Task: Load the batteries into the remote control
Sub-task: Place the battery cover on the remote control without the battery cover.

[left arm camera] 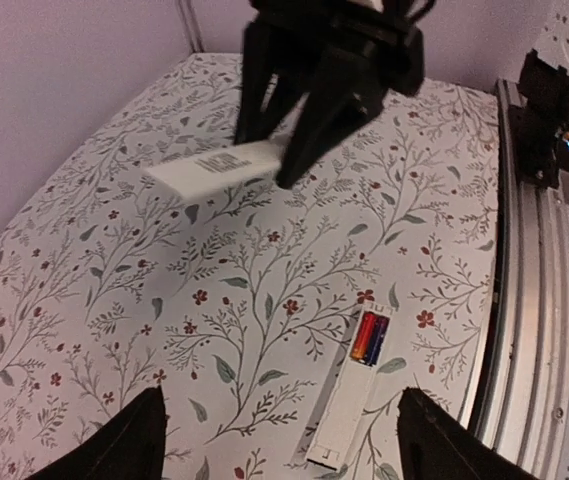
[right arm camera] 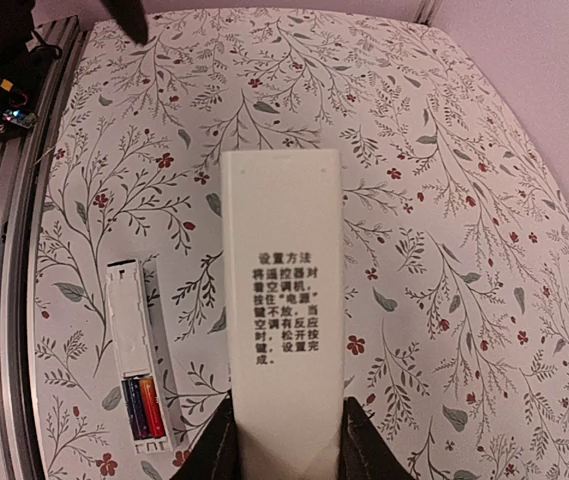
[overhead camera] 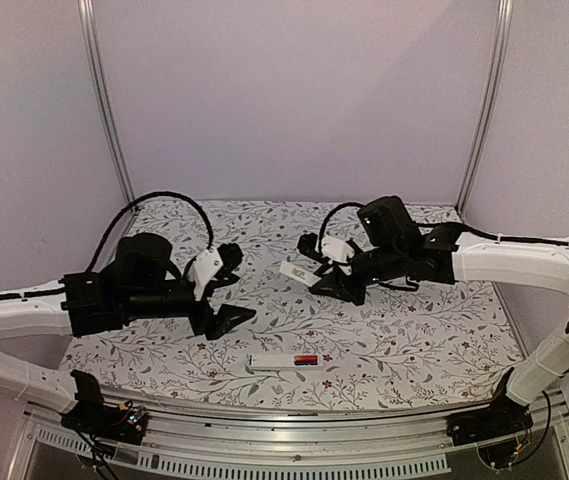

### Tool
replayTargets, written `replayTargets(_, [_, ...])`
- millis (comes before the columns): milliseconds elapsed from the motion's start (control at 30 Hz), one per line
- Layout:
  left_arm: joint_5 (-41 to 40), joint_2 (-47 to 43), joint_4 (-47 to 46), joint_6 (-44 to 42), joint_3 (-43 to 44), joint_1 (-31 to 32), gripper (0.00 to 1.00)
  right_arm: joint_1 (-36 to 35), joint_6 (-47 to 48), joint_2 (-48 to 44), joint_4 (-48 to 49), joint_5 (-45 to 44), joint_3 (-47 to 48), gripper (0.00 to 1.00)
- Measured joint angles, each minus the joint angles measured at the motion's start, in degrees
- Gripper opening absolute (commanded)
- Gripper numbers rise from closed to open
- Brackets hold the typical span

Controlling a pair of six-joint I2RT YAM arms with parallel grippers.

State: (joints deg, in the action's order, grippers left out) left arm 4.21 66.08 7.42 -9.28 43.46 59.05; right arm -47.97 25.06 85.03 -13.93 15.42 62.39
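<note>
Lilac walls [overhead camera: 294, 90] around a floral-print table [overhead camera: 404, 335]. Near its front edge, about midway between the arms: remote [overhead camera: 282, 361], flat on the print, back up, compartment uncovered. Inside that compartment, at the right end in the top view: batteries [overhead camera: 306, 359], two side by side, red showing.

Farther back and slightly right: right gripper [overhead camera: 322, 282], clenched on one end of the cover [overhead camera: 295, 270]. Fingers [right arm camera: 369, 455] pressed against both long edges, printed side facing the wrist camera, other end sticking out free toward the left. Holds the strip lifted off the print, as seen from the left wrist, well apart from the remote and touching nothing else.

On the left: left gripper [overhead camera: 236, 290], spread wide, grasping nothing, touching nothing. Hangs above bare print, tips pointing right, with the remote nearer the front edge and to its right.
</note>
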Motion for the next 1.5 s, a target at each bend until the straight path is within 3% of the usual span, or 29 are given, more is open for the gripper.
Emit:
replayTargets(133, [-6.6,-13.6,-3.9,12.8,-7.7,-6.4,0.75,-4.5,2.1,8.3,-2.4,1.5,3.7,0.16])
replayTargets(300, [-14.1,-26.6,-8.5,32.0,-19.1,-7.3,0.69,-9.2,3.3,17.5,-6.5,2.4,7.8,0.16])
replayTargets(400, [-17.6,-27.8,-9.7,41.0,-23.6,-6.0,0.70,-11.2,3.3,20.2,-8.5,2.3,8.3,0.17])
replayTargets(567, [-23.5,-20.0,-9.9,50.2,-25.7,0.4,0.74,-13.5,3.1,22.8,-11.7,1.2,9.6,0.18])
replayTargets(800, [-25.5,-10.5,-11.6,53.4,-25.5,2.2,0.77,-13.6,2.8,24.8,-13.2,-0.6,12.4,0.20])
replayTargets(1500, [-24.7,-8.2,-15.5,50.8,-26.5,2.3,0.77,-14.3,1.0,29.7,-15.6,-1.4,16.9,0.25])
